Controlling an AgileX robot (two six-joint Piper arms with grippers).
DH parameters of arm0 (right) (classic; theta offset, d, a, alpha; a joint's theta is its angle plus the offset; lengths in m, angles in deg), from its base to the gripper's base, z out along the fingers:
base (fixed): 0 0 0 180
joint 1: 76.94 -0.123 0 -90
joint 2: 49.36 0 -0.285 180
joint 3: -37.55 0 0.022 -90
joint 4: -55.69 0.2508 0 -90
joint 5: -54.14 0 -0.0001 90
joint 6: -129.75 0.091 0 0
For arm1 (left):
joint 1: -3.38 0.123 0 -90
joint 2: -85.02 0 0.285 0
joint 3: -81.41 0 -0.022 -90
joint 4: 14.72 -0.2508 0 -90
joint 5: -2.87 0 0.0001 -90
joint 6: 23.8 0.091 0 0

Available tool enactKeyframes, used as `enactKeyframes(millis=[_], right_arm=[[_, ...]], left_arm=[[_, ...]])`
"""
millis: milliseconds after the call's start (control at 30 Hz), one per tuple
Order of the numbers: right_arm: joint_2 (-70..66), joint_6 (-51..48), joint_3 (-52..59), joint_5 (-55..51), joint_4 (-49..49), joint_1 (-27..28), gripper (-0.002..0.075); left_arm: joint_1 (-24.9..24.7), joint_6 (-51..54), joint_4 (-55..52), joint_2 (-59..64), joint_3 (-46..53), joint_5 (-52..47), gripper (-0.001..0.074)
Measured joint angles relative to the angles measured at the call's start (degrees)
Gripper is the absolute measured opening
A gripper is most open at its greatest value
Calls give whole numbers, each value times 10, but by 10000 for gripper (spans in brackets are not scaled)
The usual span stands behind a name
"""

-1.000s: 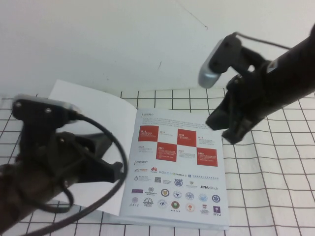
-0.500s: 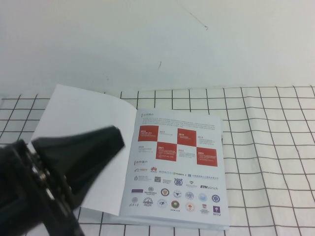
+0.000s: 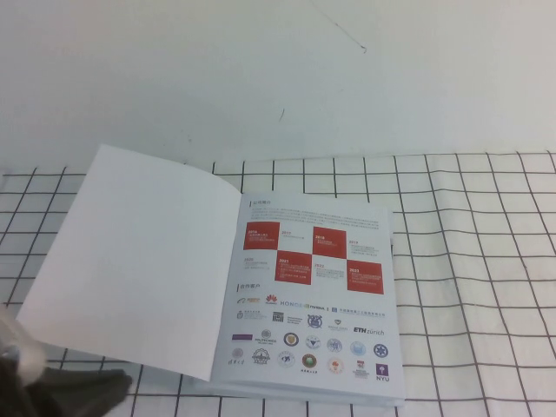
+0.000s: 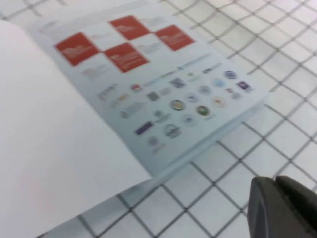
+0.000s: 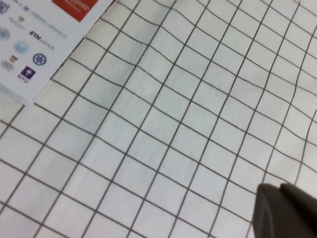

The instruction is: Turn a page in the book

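Observation:
The book (image 3: 314, 300) lies open on the checked cloth, showing its red-squares-and-logos page. The page (image 3: 139, 261), plain white side up, lies turned over to the left, slightly raised at its far-left corner. My left gripper (image 4: 270, 186) is shut and empty, hovering over the cloth off the book's near edge; the book (image 4: 163, 89) and the white page (image 4: 44, 148) show in the left wrist view. A dark part of the left arm (image 3: 69, 391) shows at the high view's bottom-left corner. My right gripper (image 5: 275, 191) is shut and empty above the cloth, away from the book's corner (image 5: 29, 39).
A white cloth with a black grid (image 3: 469, 287) covers the table to the book's right and front. A plain white wall (image 3: 278, 78) rises behind the table.
Both arms have drawn back: the right arm left the high view first, then the left arm moved to the bottom-left corner. The white page now lies fully uncovered.

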Motion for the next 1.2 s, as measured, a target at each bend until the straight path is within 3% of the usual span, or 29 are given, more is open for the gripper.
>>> enactKeyframes(millis=[167,567,1200], right_arm=[[102,24,117,117,13,0,-1],[188,11,308,338,56,0,-1],[188,12,328,297,80,0,-2]], left_arm=[[0,-102,-121,-82,0,-8,-2],[0,-121,-144,-208,0,-11,-2],[0,-124,-110,-209,0,-14,-2]])
